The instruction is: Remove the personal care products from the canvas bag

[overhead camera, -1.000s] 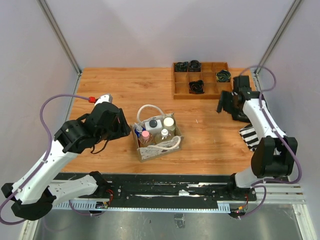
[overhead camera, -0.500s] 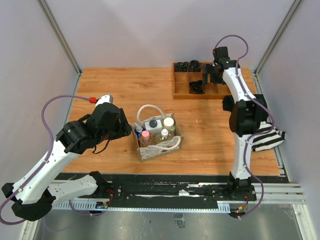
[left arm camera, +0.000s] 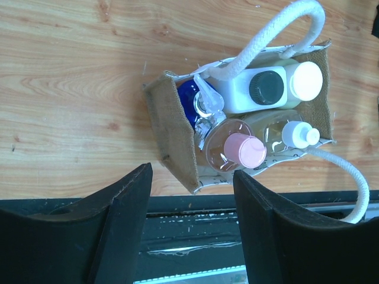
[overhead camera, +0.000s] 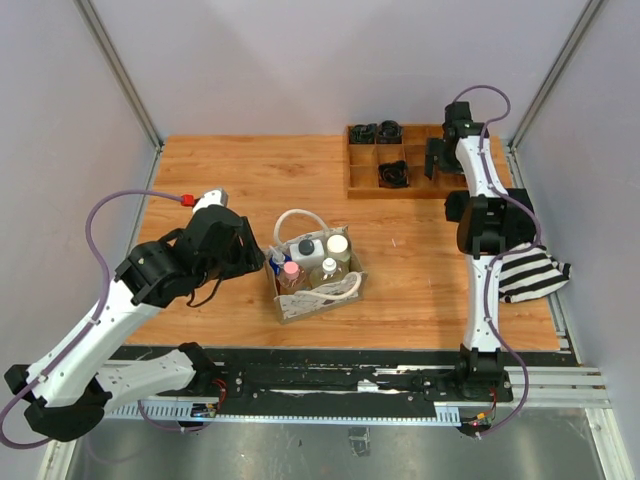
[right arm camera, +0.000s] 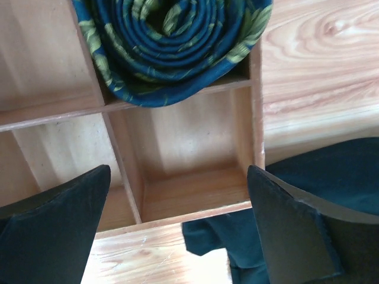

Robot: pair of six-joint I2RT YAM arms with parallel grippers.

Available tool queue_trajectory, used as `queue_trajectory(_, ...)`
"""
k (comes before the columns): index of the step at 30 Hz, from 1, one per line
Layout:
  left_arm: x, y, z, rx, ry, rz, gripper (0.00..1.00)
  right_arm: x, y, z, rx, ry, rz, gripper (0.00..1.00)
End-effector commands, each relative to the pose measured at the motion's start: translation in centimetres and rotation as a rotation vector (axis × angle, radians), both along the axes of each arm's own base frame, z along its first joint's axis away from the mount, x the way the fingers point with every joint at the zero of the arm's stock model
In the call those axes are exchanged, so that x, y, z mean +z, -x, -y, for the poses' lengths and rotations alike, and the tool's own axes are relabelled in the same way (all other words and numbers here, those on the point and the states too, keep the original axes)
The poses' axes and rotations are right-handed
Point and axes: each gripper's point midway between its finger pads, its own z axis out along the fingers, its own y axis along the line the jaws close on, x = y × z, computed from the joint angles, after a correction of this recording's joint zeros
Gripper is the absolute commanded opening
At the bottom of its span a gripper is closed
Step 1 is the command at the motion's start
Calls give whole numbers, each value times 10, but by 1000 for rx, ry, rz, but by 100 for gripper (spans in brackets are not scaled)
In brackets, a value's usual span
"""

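Observation:
The canvas bag (overhead camera: 318, 297) (left arm camera: 172, 136) stands on the table's near middle, with white rope handles (left arm camera: 278, 26). Inside stand the personal care products: a white bottle with a black cap (left arm camera: 260, 87), a cream-capped bottle (left arm camera: 307, 80), a pink-capped clear jar (left arm camera: 244, 149), a small white-capped bottle (left arm camera: 296, 134), a blue bottle (left arm camera: 187, 97) and a clear sprayer (left arm camera: 208, 104). My left gripper (overhead camera: 256, 260) (left arm camera: 192, 174) hovers open just left of the bag, holding nothing. At the back right, my right gripper (overhead camera: 437, 158) (right arm camera: 177, 174) is wide open over an empty tray compartment.
A brown wooden compartment tray (overhead camera: 362, 185) (right arm camera: 177, 216) sits at the back right with black rolled bundles (overhead camera: 393, 173) and a blue-green roll (right arm camera: 172, 41). A black-and-white striped cloth (overhead camera: 530, 272) lies near the right edge. The black rail (left arm camera: 195, 231) runs along the near edge.
The right arm swung from over the striped cloth up to the back of the table, its gripper now over the tray. The left arm has barely moved.

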Motion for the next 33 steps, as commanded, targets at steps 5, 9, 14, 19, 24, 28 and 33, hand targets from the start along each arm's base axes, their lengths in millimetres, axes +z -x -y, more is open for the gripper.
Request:
queue_trajectory(5,8,-2,6,-8,23,19,62,-34,32,25,-86,54,-161,99)
queue_trajectory(9,9,-1,6,-11,26,9,62,-46,46,60,-229,8,-201,99)
queue_trajectory(14,18,5,10,-19,83,9,61,-49,71,127,-418,30,-221,98)
queue_trajectory(19,16,10,9,-16,114,11,59,-20,79,179,-579,53,-124,99)
queue_trajectory(24,9,9,3,-13,63,0,59,23,54,189,-584,71,45,98)
queue_trajectory(28,1,6,2,-11,30,-5,60,55,26,162,-468,76,165,98)
queue_trajectory(33,-2,3,6,-17,37,-4,60,115,8,109,-318,130,329,99)
